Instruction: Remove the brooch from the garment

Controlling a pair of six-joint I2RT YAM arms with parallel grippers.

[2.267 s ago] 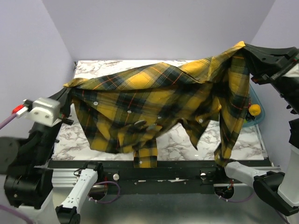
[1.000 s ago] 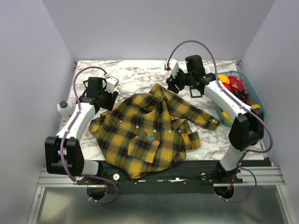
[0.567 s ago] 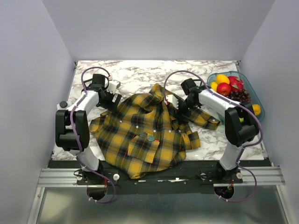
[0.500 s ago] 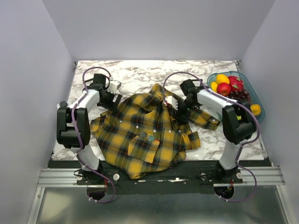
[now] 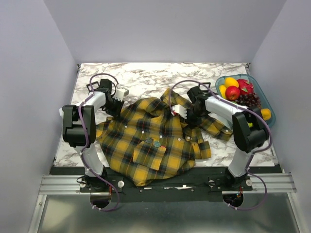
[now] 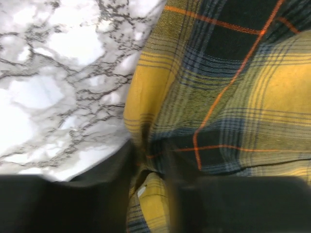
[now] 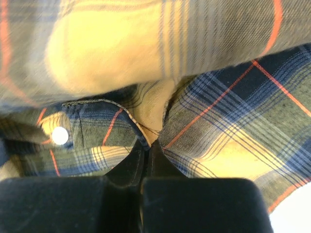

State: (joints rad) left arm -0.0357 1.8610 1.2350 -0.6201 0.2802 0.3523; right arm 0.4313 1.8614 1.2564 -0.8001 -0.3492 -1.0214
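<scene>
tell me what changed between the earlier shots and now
The garment, first held up in the air, was laid flat and released. Both arms then came down: the left gripper pinched its left edge, and the right gripper shut on fabric beside the collar. The brooch stays on the chest, and the fruit bowl is unmoved.
</scene>
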